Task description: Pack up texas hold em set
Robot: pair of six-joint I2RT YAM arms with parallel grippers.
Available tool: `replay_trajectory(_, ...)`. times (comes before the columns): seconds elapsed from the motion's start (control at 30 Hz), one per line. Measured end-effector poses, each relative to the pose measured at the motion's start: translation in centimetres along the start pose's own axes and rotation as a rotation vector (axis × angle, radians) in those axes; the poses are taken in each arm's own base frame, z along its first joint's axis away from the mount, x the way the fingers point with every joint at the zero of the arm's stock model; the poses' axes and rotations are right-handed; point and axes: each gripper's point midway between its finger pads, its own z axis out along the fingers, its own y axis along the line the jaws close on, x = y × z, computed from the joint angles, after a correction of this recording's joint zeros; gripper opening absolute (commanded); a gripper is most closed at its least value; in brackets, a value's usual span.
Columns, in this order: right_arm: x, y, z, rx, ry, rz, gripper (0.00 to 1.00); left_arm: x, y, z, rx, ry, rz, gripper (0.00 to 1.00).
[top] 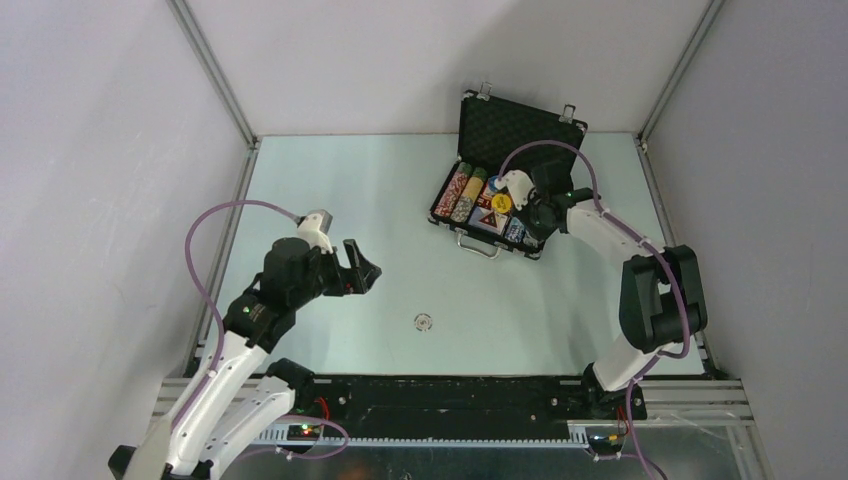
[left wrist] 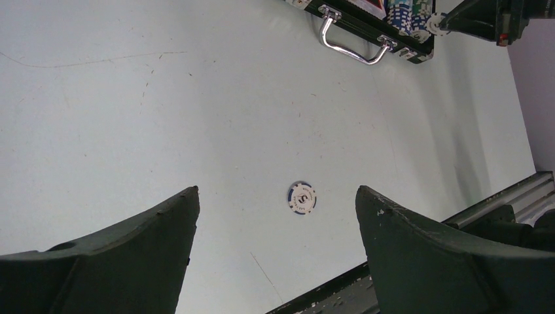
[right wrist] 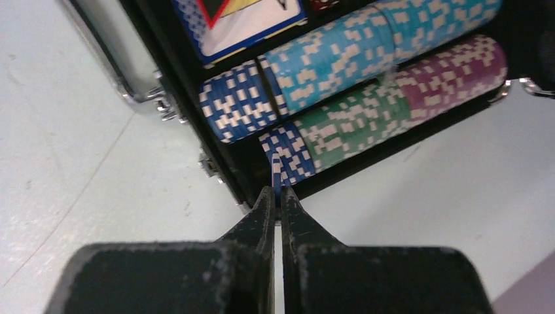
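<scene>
The black briefcase stands open at the back right of the table, its trays holding rows of poker chips and a card deck. My right gripper is shut on a blue-and-white chip, held on edge at the near end of the rightmost chip row, beside the dark blue chips. One more white-and-blue chip lies flat on the table. My left gripper hangs above the table to the left of it, open and empty.
The briefcase's silver handle sticks out toward the arms. White walls and metal frame posts close in the table on three sides. A black rail runs along the near edge between the arm bases.
</scene>
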Motion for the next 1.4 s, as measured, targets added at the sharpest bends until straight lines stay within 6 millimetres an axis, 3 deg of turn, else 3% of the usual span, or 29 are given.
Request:
replay_trajectory(0.23, 0.3, -1.9, 0.1, 0.098, 0.033, -0.029, 0.00, 0.1, 0.0, 0.1, -0.001, 0.008, -0.001, 0.93)
replay_trajectory(0.5, 0.6, -2.5, 0.1, 0.135, 0.055, -0.050, 0.00, 0.2, 0.0, 0.2, -0.002, 0.011, -0.001, 0.93)
replay_trajectory(0.67, -0.5, -2.5, -0.5, 0.155, 0.022, -0.063, 0.00, 0.2, 0.0, 0.2, -0.002, 0.011, -0.001, 0.93)
replay_trajectory(0.9, -3.6, -0.5, -3.1, 0.081, -0.122, -0.113, 0.00, 0.2, 0.0, 0.2, -0.001, 0.012, -0.001, 0.93)
replay_trajectory(1.0, -4.0, 0.6, -3.3, 0.032, -0.146, -0.135, 0.00, 0.2, 0.0, 0.2, 0.002, 0.013, -0.001, 0.93)
replay_trajectory(1.17, -3.1, 1.8, -2.4, -0.021, -0.104, -0.149, 0.00, 0.2, 0.0, 0.2, 0.003, 0.013, -0.001, 0.93)
replay_trajectory(1.4, -1.4, 1.8, -0.5, -0.029, -0.024, -0.142, 0.00, 0.2, -0.1, 0.2, 0.004, 0.015, -0.001, 0.93)
